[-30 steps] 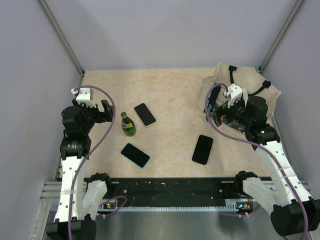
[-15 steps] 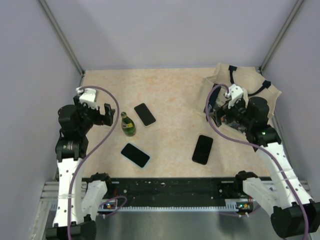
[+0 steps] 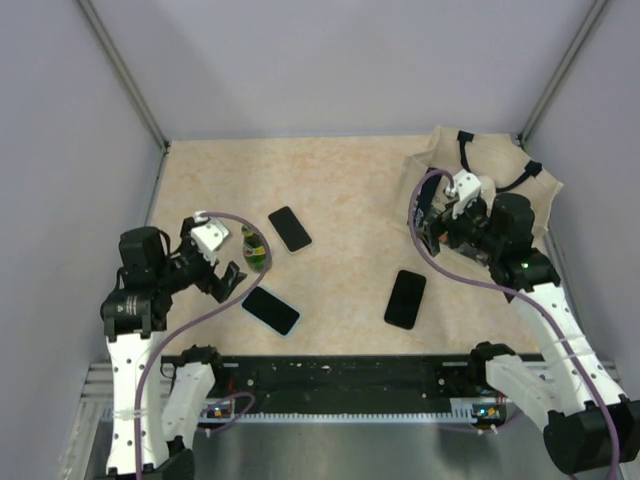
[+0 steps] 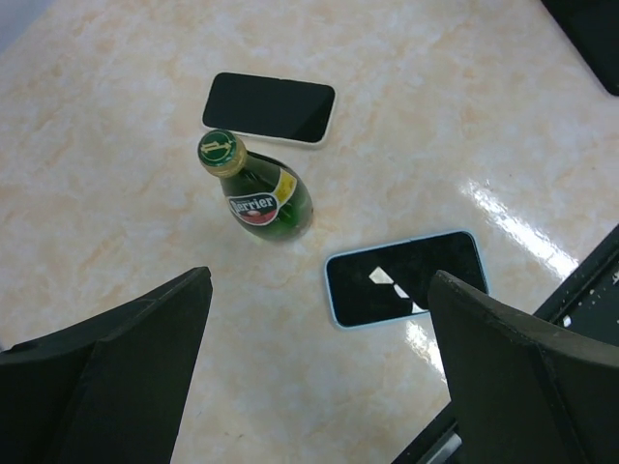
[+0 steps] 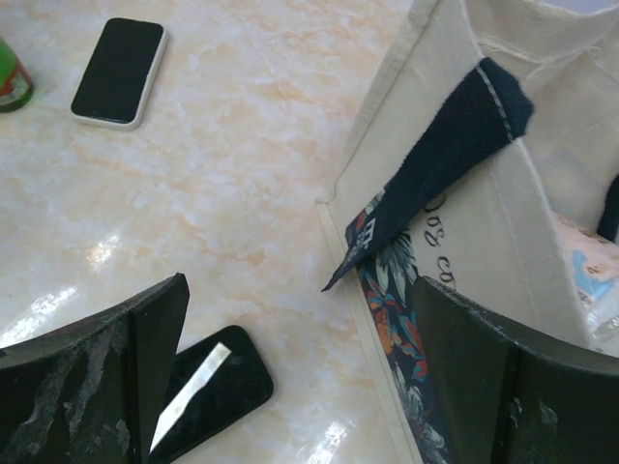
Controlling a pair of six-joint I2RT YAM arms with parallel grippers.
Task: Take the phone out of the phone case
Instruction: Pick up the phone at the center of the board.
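Top external view: the left fingers hang over the left part of the counter and are spread wide, gripping nothing. In the left wrist view, a green bottle stands upright ahead of these fingers, roughly on the centre line between them. A phone in a white case lies screen up beyond the bottle, just apart from it. A phone in a light-blue case lies screen up on the counter directly ahead of the gap, nearer the finger on the right side of that view. It is near the bottle but not touching it.

The right fingers are also spread wide and grip nothing. In the right wrist view, a dark phone lies flat just beside the tip of the left-hand finger. Whether it sits in a case cannot be told. A cream tote bag with a dark strap stands ahead of the right-hand finger. The phone in the white case appears far ahead, beyond the left-hand finger.
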